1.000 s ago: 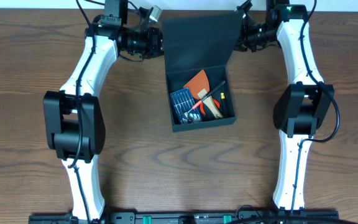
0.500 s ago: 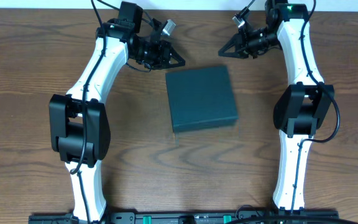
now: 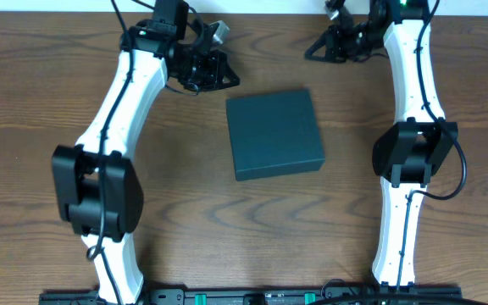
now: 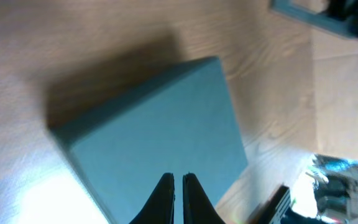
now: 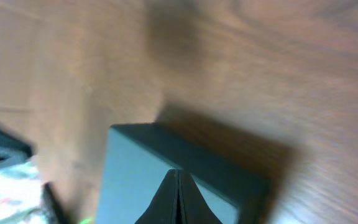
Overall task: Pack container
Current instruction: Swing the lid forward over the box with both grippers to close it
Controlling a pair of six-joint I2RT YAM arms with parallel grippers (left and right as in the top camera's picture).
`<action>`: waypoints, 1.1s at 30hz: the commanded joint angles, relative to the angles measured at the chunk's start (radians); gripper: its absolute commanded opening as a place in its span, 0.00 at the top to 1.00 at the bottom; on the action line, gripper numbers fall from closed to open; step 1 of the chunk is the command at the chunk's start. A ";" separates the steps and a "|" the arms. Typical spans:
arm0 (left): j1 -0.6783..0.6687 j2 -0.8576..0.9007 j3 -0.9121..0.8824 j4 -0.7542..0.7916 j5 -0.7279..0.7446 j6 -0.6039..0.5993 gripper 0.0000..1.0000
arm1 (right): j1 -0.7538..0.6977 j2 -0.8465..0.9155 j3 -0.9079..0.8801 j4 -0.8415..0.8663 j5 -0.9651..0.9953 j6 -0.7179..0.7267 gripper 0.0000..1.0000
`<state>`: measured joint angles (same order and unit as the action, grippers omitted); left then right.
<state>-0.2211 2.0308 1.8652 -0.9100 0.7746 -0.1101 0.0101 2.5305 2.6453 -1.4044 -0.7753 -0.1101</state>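
Checking the end state: container [image 3: 275,135] sits at mid-table, flap lid [image 4: 160,124] down and flat, contents not visible

- left gripper [image 4: 178,182]: fingers drawn almost together, a thin slit between them, holding nothing; raised off the far-left corner of the container, not touching it
- right gripper [image 5: 178,180]: fingers pressed together, empty; raised off the far-right corner, also clear of it
- wooden table [image 3: 41,102] around the box is bare

Risks, as judged from here:
- cannot tell whether the flap is latched or only resting, so it may lift again if something inside pushes on it
- either arm dropping low over the far edge could clip a corner and slide or twist the box
- a fingertip catching the lid edge could pry it up
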 commanded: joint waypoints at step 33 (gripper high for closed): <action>-0.323 0.216 -0.005 -0.148 -0.547 -0.117 0.94 | 0.026 0.016 0.103 -0.149 0.343 0.109 0.99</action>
<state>-0.5392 2.1654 1.8717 -1.0683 0.2420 -0.2142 0.0254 2.5305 2.7289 -1.5486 -0.4435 -0.0074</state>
